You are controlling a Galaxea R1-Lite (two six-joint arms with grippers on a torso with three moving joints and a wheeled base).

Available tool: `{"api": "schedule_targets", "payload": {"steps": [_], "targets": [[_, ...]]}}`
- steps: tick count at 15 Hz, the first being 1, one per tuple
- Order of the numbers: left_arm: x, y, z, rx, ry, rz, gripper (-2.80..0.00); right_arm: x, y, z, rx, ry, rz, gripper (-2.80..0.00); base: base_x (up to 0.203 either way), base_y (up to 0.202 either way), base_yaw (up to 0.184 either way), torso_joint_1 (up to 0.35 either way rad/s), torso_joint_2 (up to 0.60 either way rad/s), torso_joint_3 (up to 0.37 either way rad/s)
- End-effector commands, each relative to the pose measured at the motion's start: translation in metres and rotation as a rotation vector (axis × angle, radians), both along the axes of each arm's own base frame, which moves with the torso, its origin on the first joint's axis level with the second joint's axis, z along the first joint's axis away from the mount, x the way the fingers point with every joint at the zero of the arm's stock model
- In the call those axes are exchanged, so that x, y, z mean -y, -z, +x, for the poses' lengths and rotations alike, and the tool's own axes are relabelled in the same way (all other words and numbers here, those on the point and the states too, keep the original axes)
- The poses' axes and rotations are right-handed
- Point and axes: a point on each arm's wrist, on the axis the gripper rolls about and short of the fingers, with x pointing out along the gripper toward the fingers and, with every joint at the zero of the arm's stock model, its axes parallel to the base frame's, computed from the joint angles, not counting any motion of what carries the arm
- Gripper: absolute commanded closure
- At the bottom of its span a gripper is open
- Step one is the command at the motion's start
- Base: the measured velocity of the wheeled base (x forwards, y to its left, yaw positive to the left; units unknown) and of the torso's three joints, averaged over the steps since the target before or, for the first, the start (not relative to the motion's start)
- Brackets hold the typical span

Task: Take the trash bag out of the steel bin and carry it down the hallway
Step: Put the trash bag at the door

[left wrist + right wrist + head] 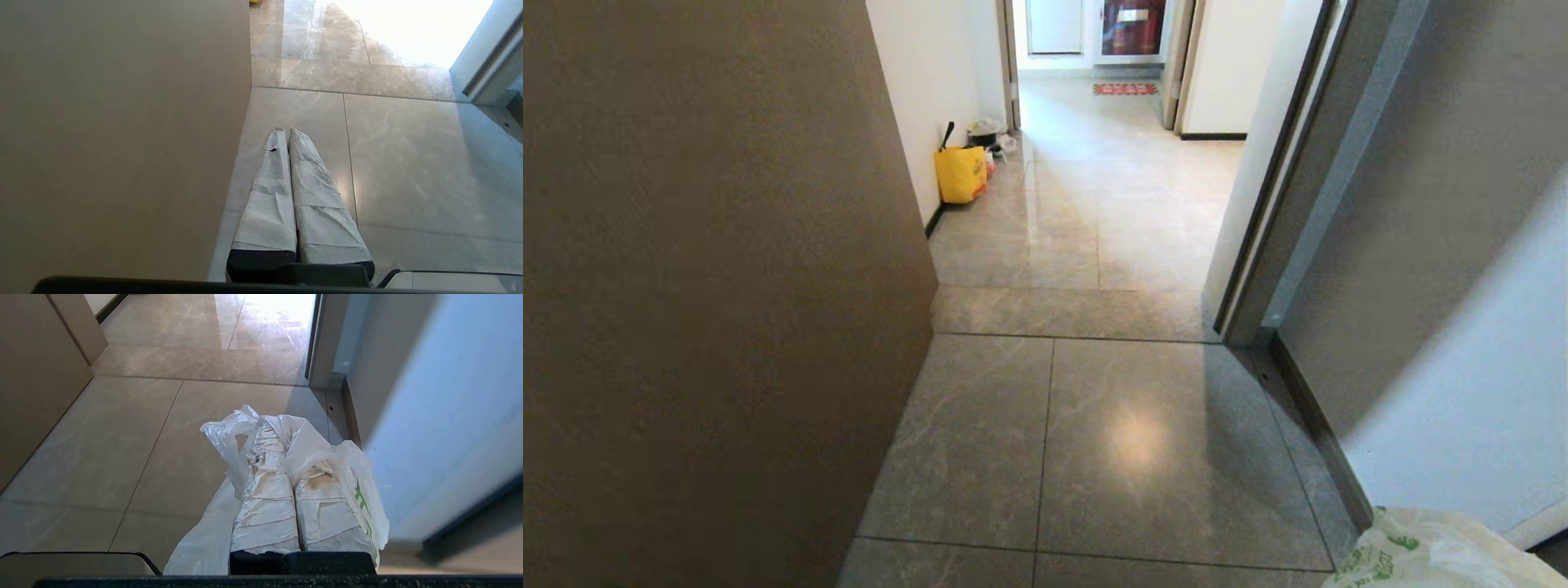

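The trash bag, thin white plastic with green print, pokes into the head view's bottom right corner. In the right wrist view the trash bag drapes over my right gripper, whose taped fingers are shut on its bunched top while the rest hangs below. My left gripper points at the floor tiles, shut, with nothing between its taped fingers. Ahead through a doorway lies the hallway with glossy beige tiles. The steel bin is out of view.
A brown panel fills the left side close by. A grey door frame and a wall stand on the right. A yellow tote and small rubbish sit by the hallway's left wall. A red mat lies far ahead.
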Motion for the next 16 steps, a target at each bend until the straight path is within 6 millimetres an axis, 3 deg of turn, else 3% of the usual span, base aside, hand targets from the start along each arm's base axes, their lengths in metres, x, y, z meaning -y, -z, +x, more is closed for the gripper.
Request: {"api": "schedule_targets", "payload": {"steps": [1,16], "targets": [[0.0000,0.0000,0.0000,0.000,0.000,-0.001,0.00,0.0000,-0.0001,0.0001,-0.001,-0.001,0.000,0.00,0.195,0.000,0.002,-0.002,0.00,0.002],[0.0000,-0.0001,0.0000,0.001,0.000,-0.001,0.00,0.0000,-0.0001,0.0001,-0.001,0.000,0.000,0.00,0.191,0.000,0.002,0.004,0.00,0.002]]}}
